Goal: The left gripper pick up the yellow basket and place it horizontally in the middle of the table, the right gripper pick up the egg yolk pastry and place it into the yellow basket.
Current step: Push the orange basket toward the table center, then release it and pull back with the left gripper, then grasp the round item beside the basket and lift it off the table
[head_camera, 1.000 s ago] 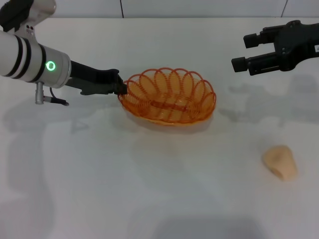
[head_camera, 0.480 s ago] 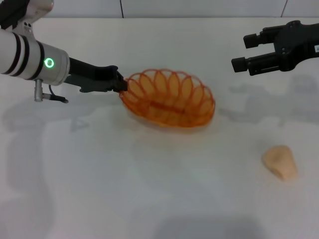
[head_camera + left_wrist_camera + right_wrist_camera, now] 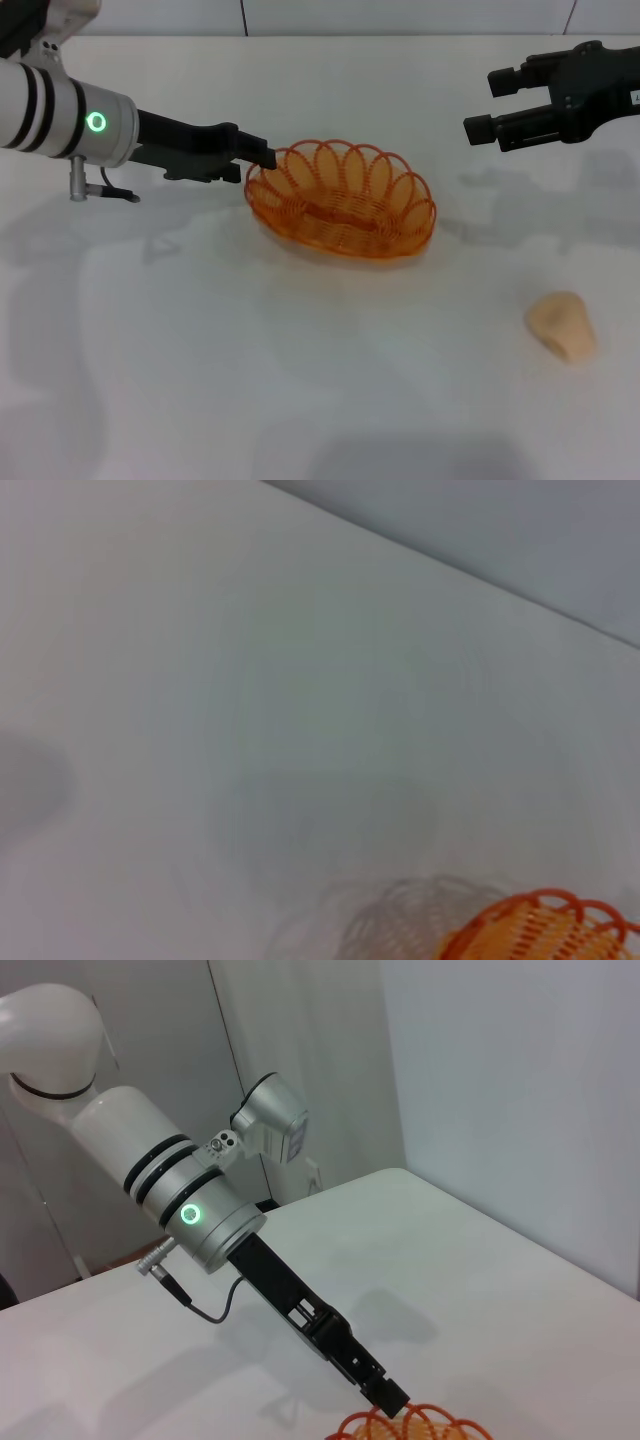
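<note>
The yellow basket (image 3: pixel 342 199) sits level on the table (image 3: pixel 300 380), near its middle. My left gripper (image 3: pixel 258 165) reaches in from the left and is opening at the basket's left rim. In the right wrist view the left gripper (image 3: pixel 385 1395) touches the basket's rim loops (image 3: pixel 420 1427). The left wrist view shows only a bit of the basket (image 3: pixel 545 930). The egg yolk pastry (image 3: pixel 562 325) lies on the table at the front right. My right gripper (image 3: pixel 487 105) hangs open and empty in the air at the back right, well behind the pastry.
A grey wall (image 3: pixel 400 15) runs along the table's far edge. A thin cable (image 3: pixel 110 195) hangs under the left arm's white section.
The left gripper moved slightly right and up and began to open. The basket, tilted half a second ago, has settled level on the table. The right arm and the pastry have not moved.
</note>
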Motion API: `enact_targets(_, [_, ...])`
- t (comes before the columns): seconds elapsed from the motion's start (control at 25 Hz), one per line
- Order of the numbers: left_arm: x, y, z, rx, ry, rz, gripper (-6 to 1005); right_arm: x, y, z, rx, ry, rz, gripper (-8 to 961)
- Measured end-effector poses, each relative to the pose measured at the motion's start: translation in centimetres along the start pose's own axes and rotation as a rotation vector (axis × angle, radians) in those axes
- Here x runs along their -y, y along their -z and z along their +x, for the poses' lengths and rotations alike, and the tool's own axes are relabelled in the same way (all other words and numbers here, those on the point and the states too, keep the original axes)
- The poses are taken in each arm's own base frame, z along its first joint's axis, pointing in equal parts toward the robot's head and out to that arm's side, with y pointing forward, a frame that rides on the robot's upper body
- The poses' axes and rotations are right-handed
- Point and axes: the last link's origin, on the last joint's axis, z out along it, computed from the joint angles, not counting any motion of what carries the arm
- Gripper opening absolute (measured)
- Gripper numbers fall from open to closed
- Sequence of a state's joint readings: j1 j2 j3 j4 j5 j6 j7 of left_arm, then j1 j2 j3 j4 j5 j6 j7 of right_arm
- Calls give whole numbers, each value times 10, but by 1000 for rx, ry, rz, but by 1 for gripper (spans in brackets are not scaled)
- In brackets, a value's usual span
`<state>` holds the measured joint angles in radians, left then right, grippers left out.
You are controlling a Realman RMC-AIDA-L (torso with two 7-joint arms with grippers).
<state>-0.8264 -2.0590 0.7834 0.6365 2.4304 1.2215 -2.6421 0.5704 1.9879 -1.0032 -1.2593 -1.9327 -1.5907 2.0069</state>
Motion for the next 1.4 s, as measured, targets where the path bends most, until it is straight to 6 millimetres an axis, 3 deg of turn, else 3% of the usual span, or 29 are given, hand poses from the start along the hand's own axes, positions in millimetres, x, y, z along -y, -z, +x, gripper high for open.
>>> enact_targets(0.16, [8, 6, 1, -16, 7, 15, 560, 0, 0, 1, 1, -3, 2, 745])
enact_targets(0.32, [24, 28, 8, -84, 1, 51, 748, 2, 1, 2, -1, -11, 14, 744])
enact_targets(0.52, [36, 61, 21, -177, -60, 62, 829, 3, 1, 6, -21, -20, 22, 744])
enact_targets(0.68, [31, 76, 28, -180, -171, 35, 893, 4, 1, 13, -73, -43, 39, 744])
enact_targets(1.0, [-1, 91, 24, -84, -522, -108, 893, -1, 3, 14, -159, -67, 42, 743])
enact_targets(1.4, [-9, 103, 5, 81, -721, -181, 892, -3, 7, 21, -268, -151, 107, 742])
